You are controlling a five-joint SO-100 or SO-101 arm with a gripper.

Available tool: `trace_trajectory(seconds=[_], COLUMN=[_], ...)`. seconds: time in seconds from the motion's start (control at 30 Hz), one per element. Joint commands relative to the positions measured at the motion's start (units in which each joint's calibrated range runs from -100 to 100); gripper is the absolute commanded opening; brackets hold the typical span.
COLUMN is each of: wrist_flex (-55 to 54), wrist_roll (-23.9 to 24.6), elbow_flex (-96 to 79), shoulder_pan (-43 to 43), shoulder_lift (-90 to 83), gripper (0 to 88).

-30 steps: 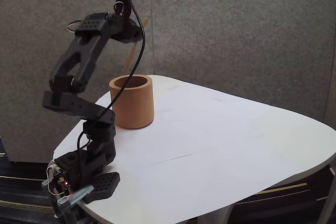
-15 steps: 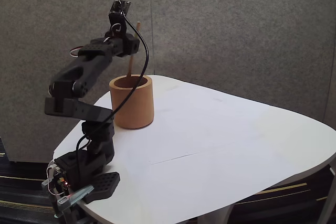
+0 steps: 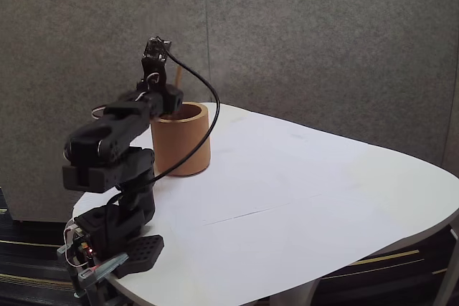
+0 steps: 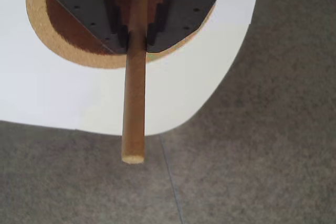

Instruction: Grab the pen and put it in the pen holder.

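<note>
The fixed view stands off to one side of the white surface [image 3: 301,198], raised a little and angled down, far enough back to take in the whole arm at the left edge, most of the surface and the grey wall behind it. The wrist view rides just behind the fingers [image 4: 173,19] and looks out along them from very close, down past the pen [image 4: 134,98] held between them. It seems to face the far edge of the surface, though so tight a framing makes that uncertain. Both views share the pen holder [image 3: 188,150], its rim [image 4: 58,56] curving behind the fingers, and the surface's rounded edge against grey.
</note>
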State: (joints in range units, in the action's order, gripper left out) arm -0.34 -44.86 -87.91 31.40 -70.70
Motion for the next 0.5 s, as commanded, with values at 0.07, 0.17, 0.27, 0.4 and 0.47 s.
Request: trace_trajectory(seconds=[0.07,0.17,0.27,0.4,0.47], wrist_flex=[3.2,5.2,5.8,5.8,5.8], wrist_roll=[0.2,0.2,0.2,0.1,0.0], elbow_flex=[-3.3,-3.7,-3.7,-3.8,-3.8], shoulder_pan=[-0.3,-0.6,-0.5,-0.3,-0.3], shoulder_lift=[-7.0,-7.9,-7.9,-7.9,-7.9], gripper=[0.6,0.6,0.6,0.6,0.6])
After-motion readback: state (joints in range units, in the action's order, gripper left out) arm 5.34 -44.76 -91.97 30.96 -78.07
